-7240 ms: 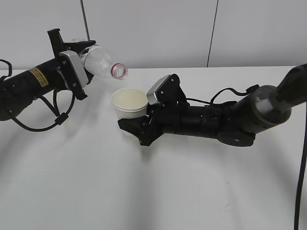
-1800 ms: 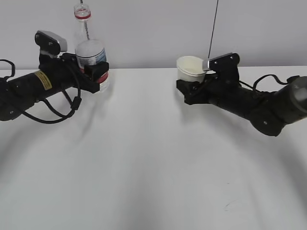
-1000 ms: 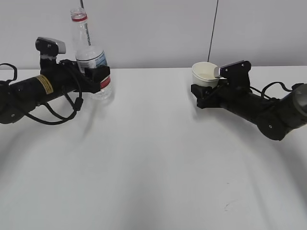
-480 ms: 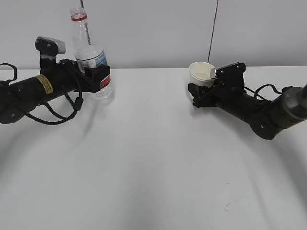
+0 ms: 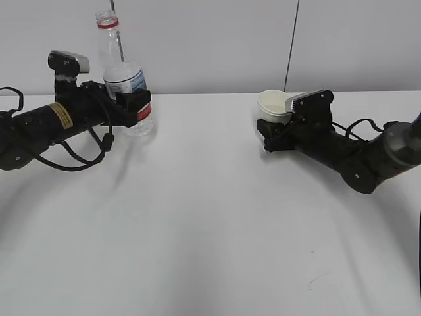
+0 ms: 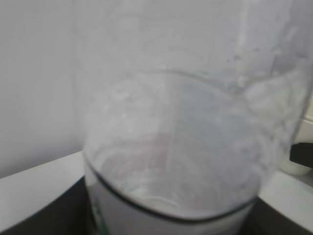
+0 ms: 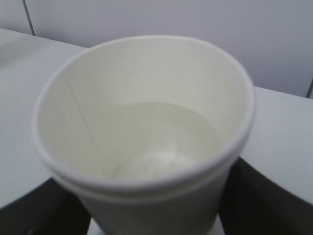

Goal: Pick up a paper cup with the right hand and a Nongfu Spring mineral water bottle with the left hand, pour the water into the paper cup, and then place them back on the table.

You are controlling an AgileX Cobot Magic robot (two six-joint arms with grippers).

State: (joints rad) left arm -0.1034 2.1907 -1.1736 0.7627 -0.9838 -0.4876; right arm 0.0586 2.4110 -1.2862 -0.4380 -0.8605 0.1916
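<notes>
Pale grey wall behind, two thin dark vertical seams in it, nothing else non-task

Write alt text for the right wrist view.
A cream-white paper cup fills the frame, seen from above, with clear water in its lower part. Dark parts of the right end effector show at its base on both sides, and the white table and a pale wall lie behind.
</notes>
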